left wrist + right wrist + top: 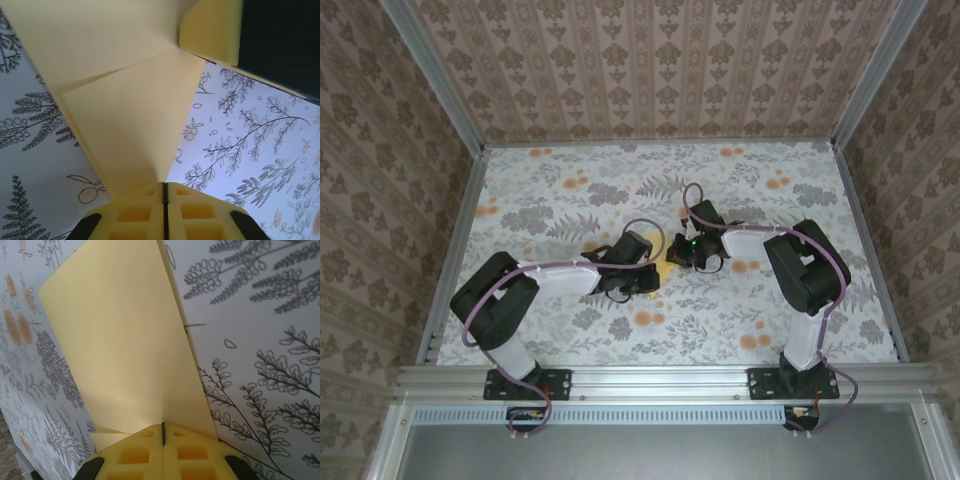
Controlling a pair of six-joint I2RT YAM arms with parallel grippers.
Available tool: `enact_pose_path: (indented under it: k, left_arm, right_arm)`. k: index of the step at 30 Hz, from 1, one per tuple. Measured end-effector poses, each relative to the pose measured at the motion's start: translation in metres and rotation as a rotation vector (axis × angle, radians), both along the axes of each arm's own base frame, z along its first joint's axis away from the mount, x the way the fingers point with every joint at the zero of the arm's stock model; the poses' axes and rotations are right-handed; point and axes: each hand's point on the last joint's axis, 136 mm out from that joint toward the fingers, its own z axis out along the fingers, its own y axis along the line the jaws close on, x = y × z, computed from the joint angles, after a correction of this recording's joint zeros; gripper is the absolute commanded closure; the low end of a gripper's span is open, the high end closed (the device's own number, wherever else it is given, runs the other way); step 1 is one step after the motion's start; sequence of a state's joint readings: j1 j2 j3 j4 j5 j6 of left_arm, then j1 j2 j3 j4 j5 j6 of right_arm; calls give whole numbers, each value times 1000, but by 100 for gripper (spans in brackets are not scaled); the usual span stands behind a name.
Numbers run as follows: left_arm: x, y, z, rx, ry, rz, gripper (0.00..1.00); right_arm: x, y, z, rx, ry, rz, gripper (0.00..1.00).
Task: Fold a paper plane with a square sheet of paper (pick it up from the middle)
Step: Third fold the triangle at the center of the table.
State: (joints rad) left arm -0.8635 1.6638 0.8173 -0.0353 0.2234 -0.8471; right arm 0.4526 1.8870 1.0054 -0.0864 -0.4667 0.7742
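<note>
While the top view puts the paper (671, 256) mid-frame between the left gripper (646, 272) and right gripper (684, 249), folding well needs both pinches firm. Left wrist view: jaws clamp the creased paper at bottom centre. Right wrist view: jaws likewise pinch the paper at bottom centre, so move both evenly, without tugging.

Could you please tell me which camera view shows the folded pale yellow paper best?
The left wrist view: the thin, pale yellow folded sheet of paper is close, with overlapping layers and creases plain. The right wrist view shows one smooth flap of it. In the top external view it is a small, partly hidden sliver.
</note>
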Motion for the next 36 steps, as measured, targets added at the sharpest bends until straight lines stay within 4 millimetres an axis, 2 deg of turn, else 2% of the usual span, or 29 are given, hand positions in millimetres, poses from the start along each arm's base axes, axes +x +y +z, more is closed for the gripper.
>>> enact_pose_path:
  k: [7,13,22,36]
  left_arm:
    - [-2,5,-11,15,17,21,93]
    - [-1,4,-13,12,18,31,94]
    - [0,4,-13,7,19,40,95]
    - [-2,-3,-12,-52,6,20,93]
  right_arm:
    - [-5,-2,2,11,3,-12,98]
    - [-13,4,15,59,-33,16,97]
    - [-47,23,4,77,-5,95,98]
    - [-47,23,-2,77,5,91,99]
